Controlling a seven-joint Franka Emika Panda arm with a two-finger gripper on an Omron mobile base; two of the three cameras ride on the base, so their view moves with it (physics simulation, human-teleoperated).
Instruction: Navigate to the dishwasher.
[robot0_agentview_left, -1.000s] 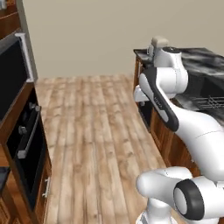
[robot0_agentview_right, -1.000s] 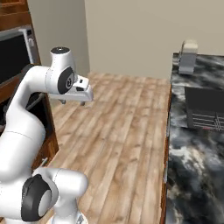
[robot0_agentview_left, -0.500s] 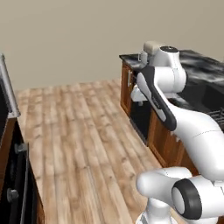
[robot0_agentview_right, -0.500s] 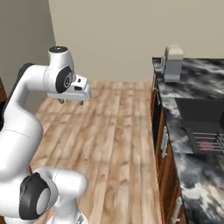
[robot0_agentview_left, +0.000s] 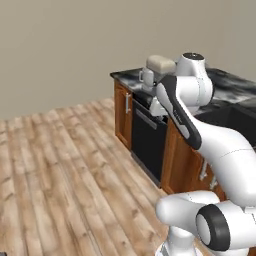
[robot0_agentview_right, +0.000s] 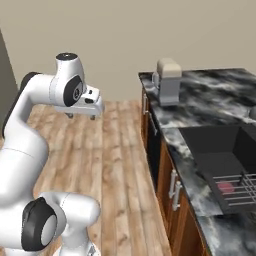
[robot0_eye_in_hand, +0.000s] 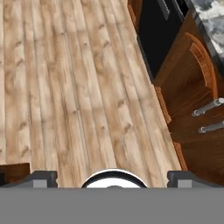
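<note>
The dishwasher (robot0_agentview_left: 147, 142) is a flat black front under the dark marble counter, with a silver bar handle near its top and brown cabinet doors on both sides. It appears as a narrow dark strip (robot0_agentview_right: 154, 150) in the right base view and as a black panel (robot0_eye_in_hand: 164, 37) at the upper right of the hand view. My gripper (robot0_agentview_right: 81, 117) hangs over the wooden floor, left of the counter and well short of the dishwasher. Its fingertips (robot0_eye_in_hand: 41, 177) stand wide apart, open, with nothing between them.
A beige-topped stand mixer (robot0_agentview_right: 168, 81) stands on the marble counter (robot0_agentview_right: 210, 107). A black sink (robot0_agentview_right: 200, 145) holds a wire rack. Brown cabinet doors (robot0_eye_in_hand: 192, 87) with silver handles flank the dishwasher. Wooden floor (robot0_agentview_left: 60, 165) stretches to the beige wall; a grey side wall (robot0_agentview_right: 4, 80) shows at left.
The whole picture has swung: the base turned right, the black oven wall slid out on the left, and the counter with the dishwasher came into view and nearer. The gripper stays open.
</note>
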